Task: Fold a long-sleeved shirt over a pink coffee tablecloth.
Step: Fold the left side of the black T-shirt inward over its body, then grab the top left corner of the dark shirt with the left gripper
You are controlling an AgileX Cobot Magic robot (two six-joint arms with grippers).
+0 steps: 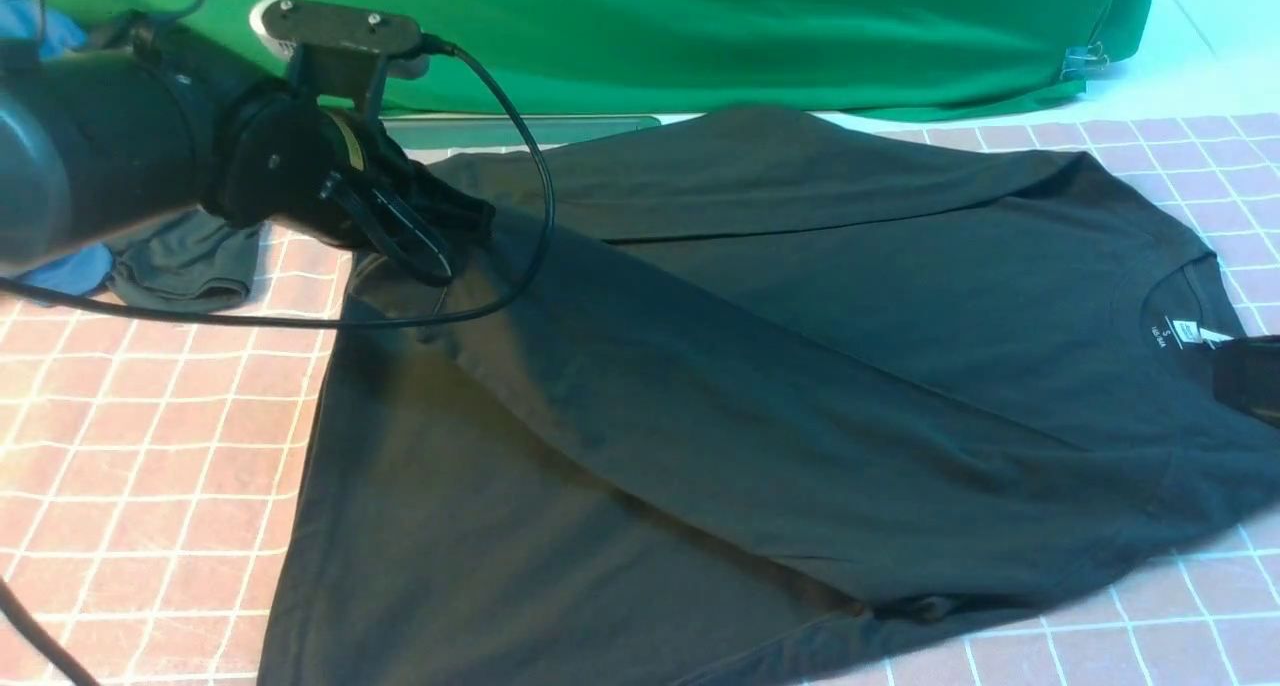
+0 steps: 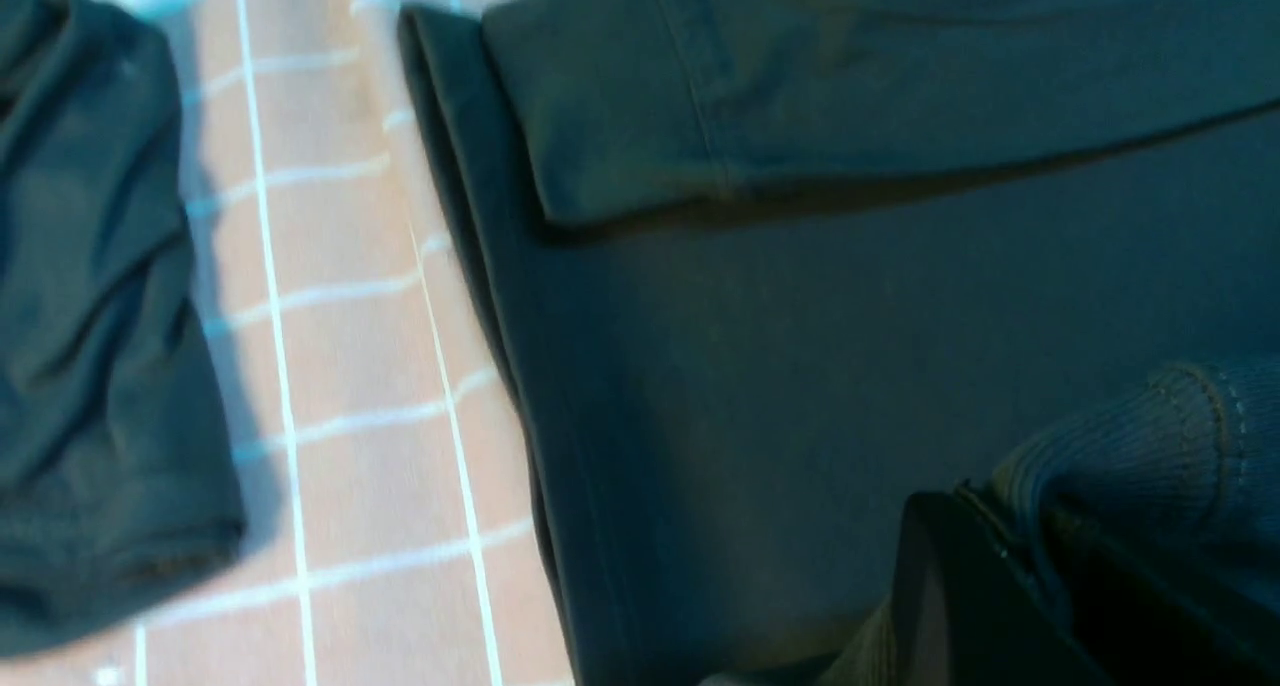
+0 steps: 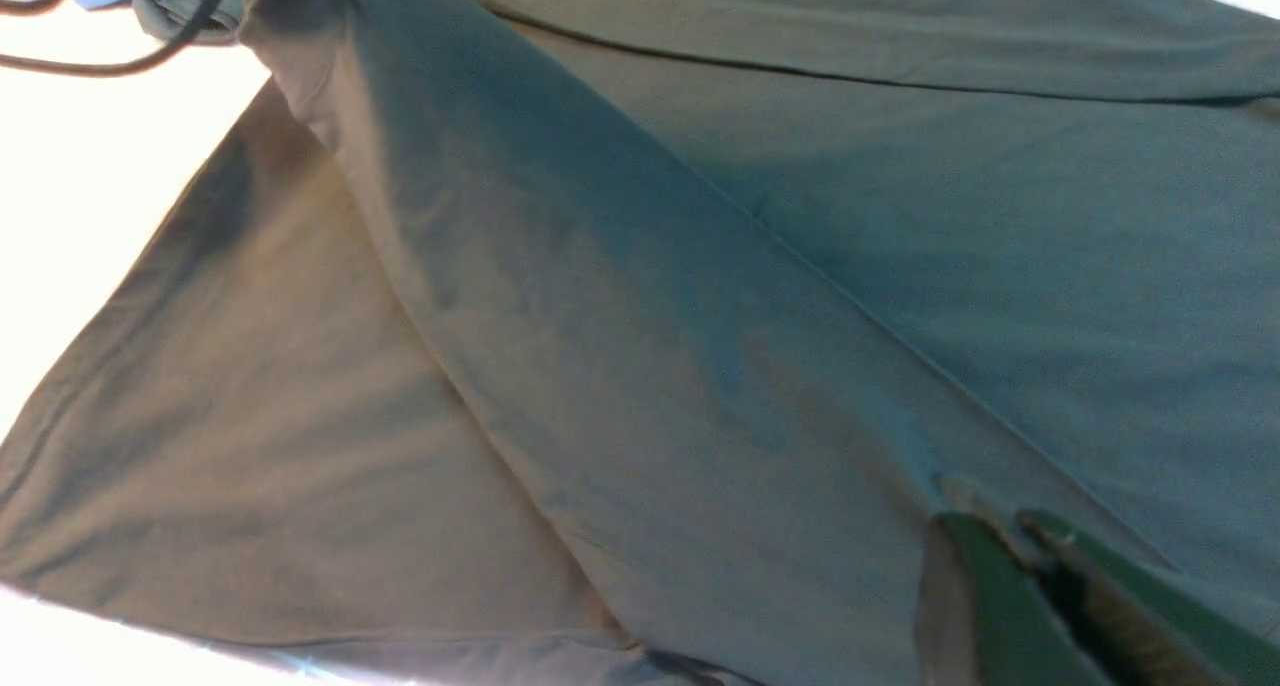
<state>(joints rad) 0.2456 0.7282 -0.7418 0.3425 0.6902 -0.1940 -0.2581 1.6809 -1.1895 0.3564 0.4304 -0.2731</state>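
Left gripper (image 1: 430, 246) pinches the ribbed cuff (image 2: 1150, 436) of the near sleeve (image 1: 650, 366), jaws pressed tight on the knit. It is at the hem end of the long-sleeved shirt (image 1: 850, 296), well away from the collar (image 1: 1180, 286). We judge the hold is there to draw the sleeve slantwise over the body, so it lies inside the shirt's outline before the body is folded. Our right gripper (image 3: 995, 526) sits just beside the collar, jaws nearly together with a pucker of fabric at the tips. We read that as a pinch starting to open, well above the table. The shirt lies spread on the pink coffee tablecloth (image 1: 150, 446), the far sleeve (image 1: 800, 166) already laid across away from the collar.
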